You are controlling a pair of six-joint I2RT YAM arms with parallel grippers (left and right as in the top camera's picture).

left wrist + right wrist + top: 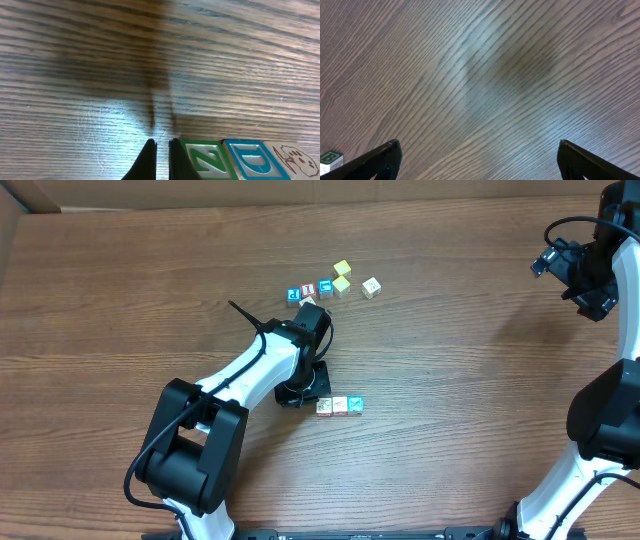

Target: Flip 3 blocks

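Blocks (340,405) lie in a touching row of three on the table (450,380), front of centre. The row's long axis runs left to right in the overhead view, with printed faces up. The left gripper (161,146) is closed on nothing, its tips low just beside the green-lettered block (205,160) at the row's end. This probably suits tipping rather than grasping. The right gripper (479,160) is wide open, empty and well apart from the row.
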